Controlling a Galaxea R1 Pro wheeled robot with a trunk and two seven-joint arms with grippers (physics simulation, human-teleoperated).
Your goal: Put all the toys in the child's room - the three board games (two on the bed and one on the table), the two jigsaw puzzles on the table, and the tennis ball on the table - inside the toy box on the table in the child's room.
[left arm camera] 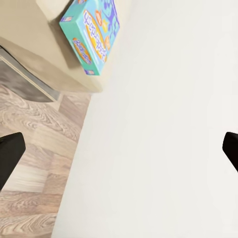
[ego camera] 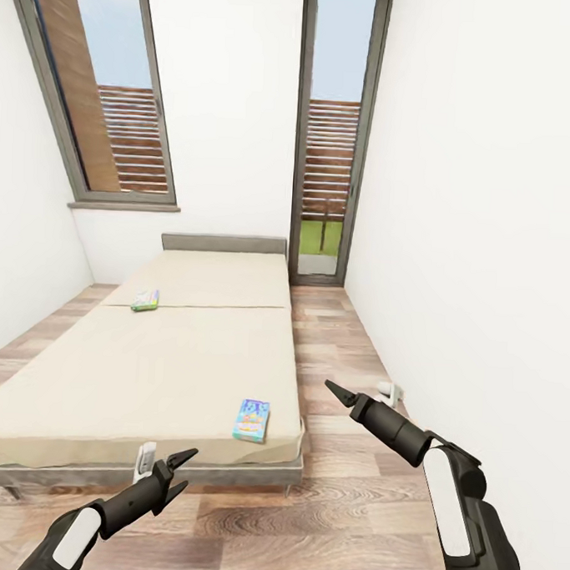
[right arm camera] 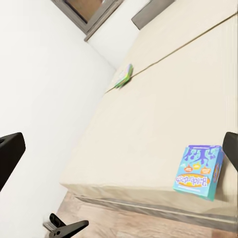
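Two board games lie on the beige bed [ego camera: 147,370]. The light blue board game [ego camera: 251,420] sits near the bed's front right corner, also seen in the wrist views [left arm camera: 91,32] [right arm camera: 199,171]. The green-edged board game [ego camera: 145,300] lies farther up the mattress, towards its left side [right arm camera: 124,75]. My left gripper [ego camera: 188,468] hangs open over the floor just before the bed's foot, left of the blue box. My right gripper [ego camera: 334,390] is open above the floor to the right of the bed, holding nothing. The table, toy box, jigsaw puzzles and tennis ball are out of view.
A strip of wood floor [ego camera: 341,488] runs between the bed and the white right wall [ego camera: 488,245]. The small white object [ego camera: 388,393] by that wall is the camera mount on my right wrist. A glass door [ego camera: 330,137] and a window [ego camera: 111,92] stand behind the bed.
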